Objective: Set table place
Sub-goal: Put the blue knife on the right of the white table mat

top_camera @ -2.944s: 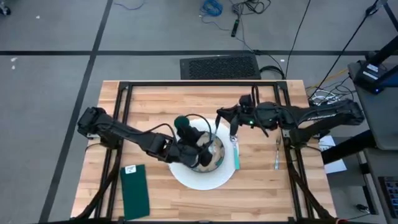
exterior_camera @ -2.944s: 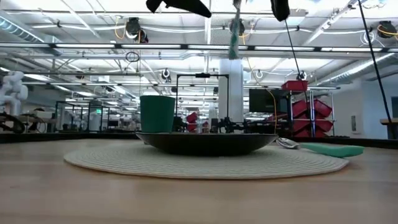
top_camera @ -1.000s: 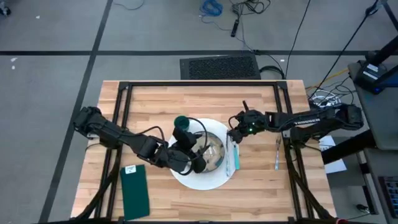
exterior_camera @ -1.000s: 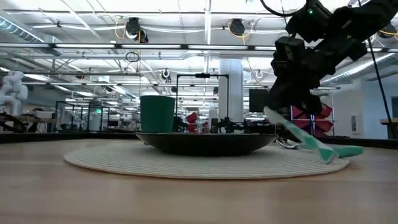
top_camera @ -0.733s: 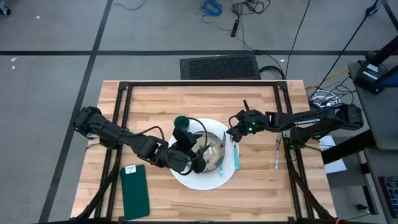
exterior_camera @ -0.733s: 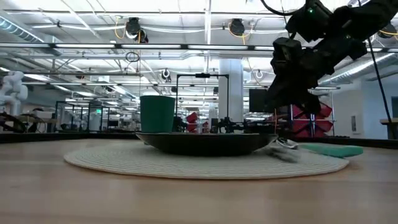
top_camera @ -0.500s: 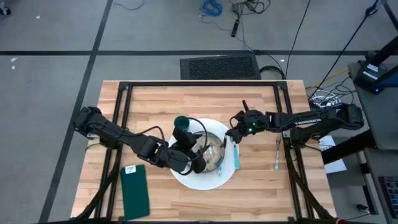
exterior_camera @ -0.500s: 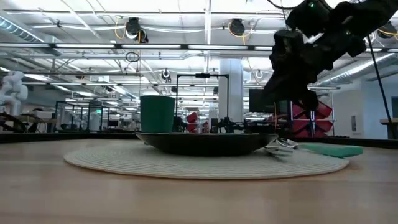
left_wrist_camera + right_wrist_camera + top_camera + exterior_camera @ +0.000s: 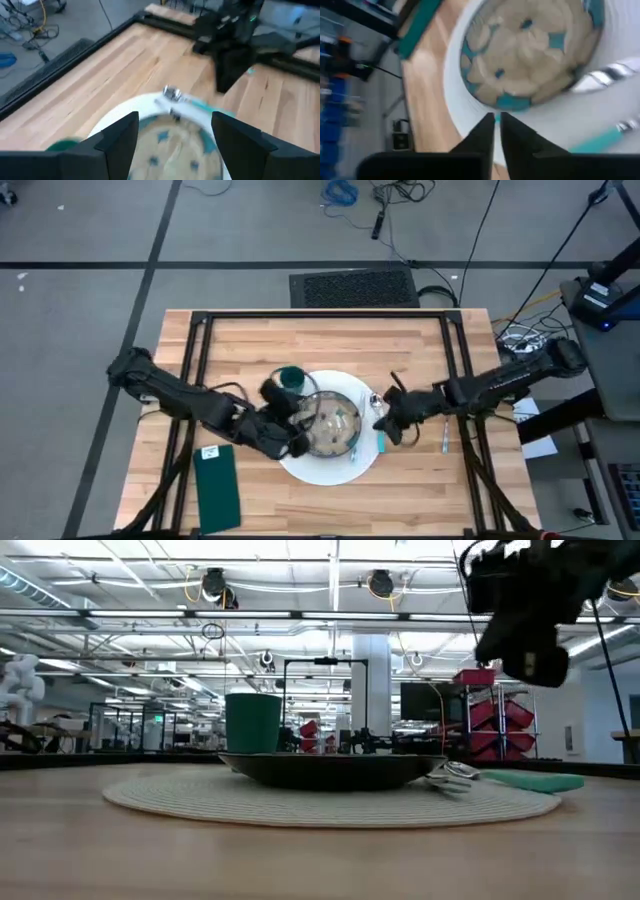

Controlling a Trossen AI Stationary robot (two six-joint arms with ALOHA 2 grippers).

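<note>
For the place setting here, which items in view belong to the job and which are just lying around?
Belongs to the job:
round white placemat
patterned bowl
green cup
teal-handled utensils right of the bowl
green napkin
fork near the right edge
table

Just lying about:
black mat on the floor
blue cable

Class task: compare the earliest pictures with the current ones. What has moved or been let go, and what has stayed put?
The right end effector carried the teal-handled fork down onto the round white placemat, let go and drew back toward the table's near right. The left end effector shifted slightly left. The patterned bowl, dark green cup and green napkin stayed put.
</note>
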